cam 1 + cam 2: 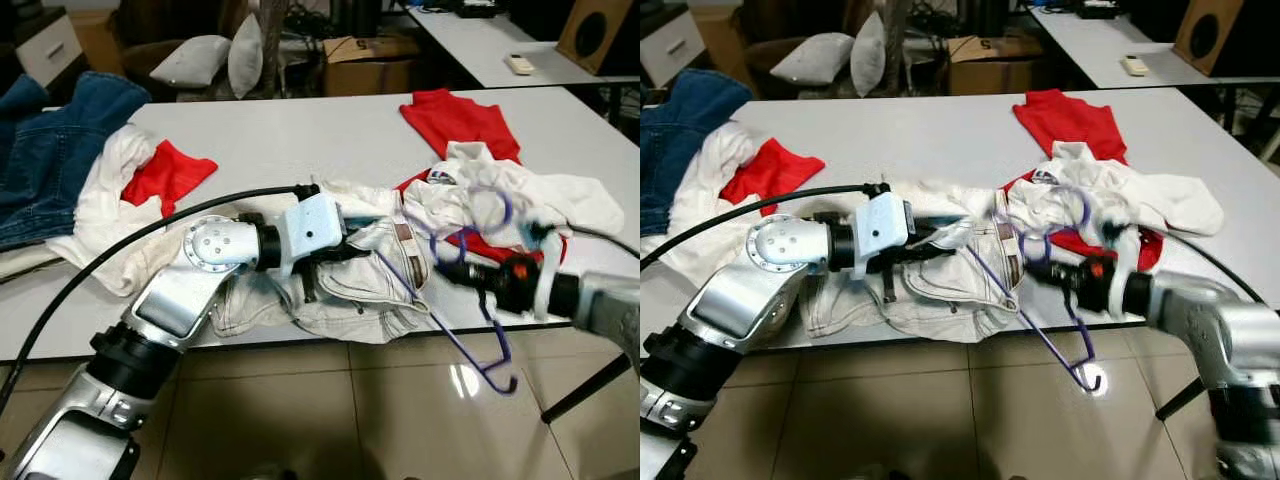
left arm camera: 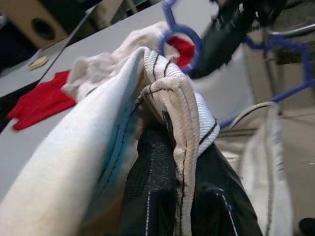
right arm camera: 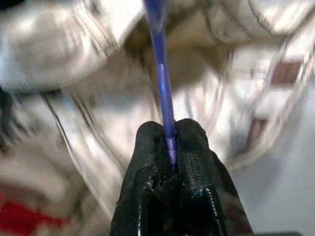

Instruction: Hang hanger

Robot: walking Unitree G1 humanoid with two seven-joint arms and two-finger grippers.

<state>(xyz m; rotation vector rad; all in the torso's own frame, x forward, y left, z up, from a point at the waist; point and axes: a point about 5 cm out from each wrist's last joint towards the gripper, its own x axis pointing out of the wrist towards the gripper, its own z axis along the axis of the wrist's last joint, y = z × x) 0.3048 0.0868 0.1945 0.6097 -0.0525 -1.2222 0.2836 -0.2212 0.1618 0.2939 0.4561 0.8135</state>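
Note:
A blue plastic hanger (image 1: 470,330) hangs tilted over the table's front edge, its hook (image 1: 492,208) up by a heap of white clothes. My right gripper (image 1: 447,270) is shut on the hanger's bar (image 3: 165,105). A pair of cream-white trousers (image 1: 375,285) lies at the front of the table, one hanger arm running across them. My left gripper (image 1: 345,245) is shut on the trousers' waistband (image 2: 174,105), which stands pinched between its two black fingers (image 2: 152,191).
On the white table (image 1: 300,130) lie a red shirt (image 1: 455,120), a red cloth (image 1: 165,175) on white garments, and blue jeans (image 1: 50,150) at the left. A black cable (image 1: 120,245) arcs over my left arm. Cushions and a cardboard box (image 1: 365,60) stand behind.

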